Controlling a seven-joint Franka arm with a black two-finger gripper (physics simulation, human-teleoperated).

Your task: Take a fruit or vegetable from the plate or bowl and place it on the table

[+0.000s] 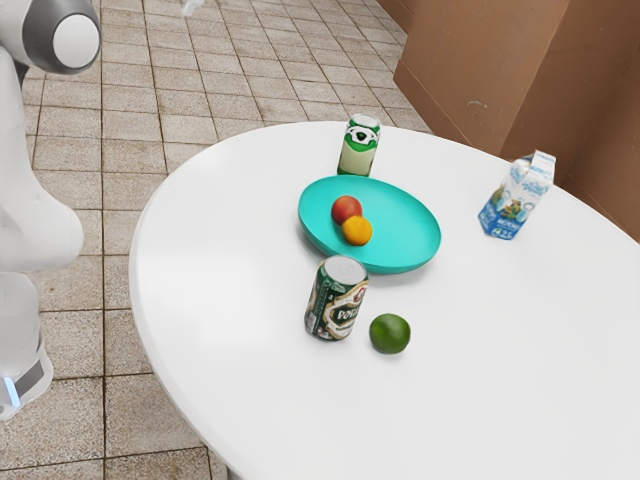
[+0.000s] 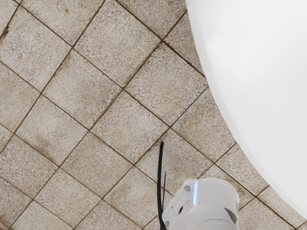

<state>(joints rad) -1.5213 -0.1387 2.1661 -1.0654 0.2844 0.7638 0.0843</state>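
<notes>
A teal plate (image 1: pixel 400 235) lies on the white table (image 1: pixel 230 300), with two fruits on it. The red fruit (image 1: pixel 346 209) and the orange one (image 1: pixel 357 231) sit close together, left of the plate's middle in the exterior view. A green lime-like fruit (image 1: pixel 390 334) rests directly on the table beside the dark green can. In the wrist view my hand looks down on floor tiles and a curved edge of the white table (image 2: pixel 259 86).
A dark green can (image 1: pixel 336 298) stands by the plate's near edge and a green-white can (image 1: pixel 359 146) behind it. A blue-white carton (image 1: pixel 517 196) stands toward the exterior view's right. The arm's base (image 2: pixel 206 206) is below my hand, near a black cable (image 2: pixel 160 182).
</notes>
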